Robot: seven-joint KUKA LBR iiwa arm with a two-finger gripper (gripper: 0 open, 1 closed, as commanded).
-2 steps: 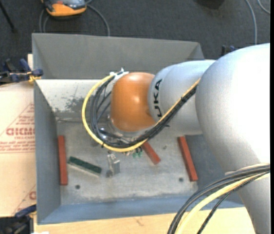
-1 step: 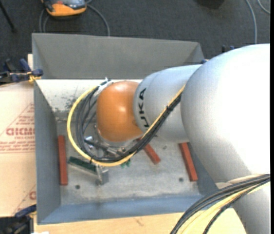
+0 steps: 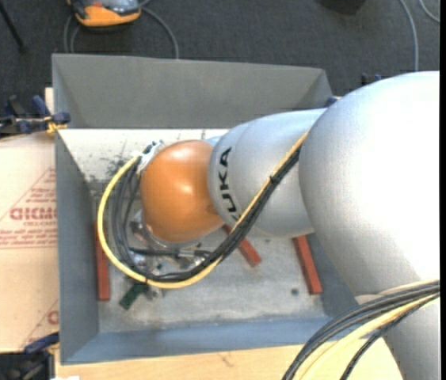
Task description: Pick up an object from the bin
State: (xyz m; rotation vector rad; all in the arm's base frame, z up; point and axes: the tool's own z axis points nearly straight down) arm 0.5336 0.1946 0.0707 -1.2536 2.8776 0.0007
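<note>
**Orange cover low in the bin, nothing lifted out yet**

The robot arm's round orange cover (image 3: 177, 190) sits low inside the grey metal bin (image 3: 76, 291), over the left half of its floor. The gripper (image 3: 153, 252) is tucked under that cover and a loop of yellow and black cables (image 3: 116, 204). One cannot tell if it is open or closed, or if it has anything.

A small dark green thing (image 3: 133, 294) lies on the floor just beside the cables, toward the lower left. A long red stick (image 3: 102, 269) lies along the left wall. A short red piece (image 3: 249, 252) pokes out from under the arm. Another long red stick (image 3: 308, 265) lies well apart on the right. All four rest on the floor.

The reach down looks done. The grab and the lift are left.
</note>
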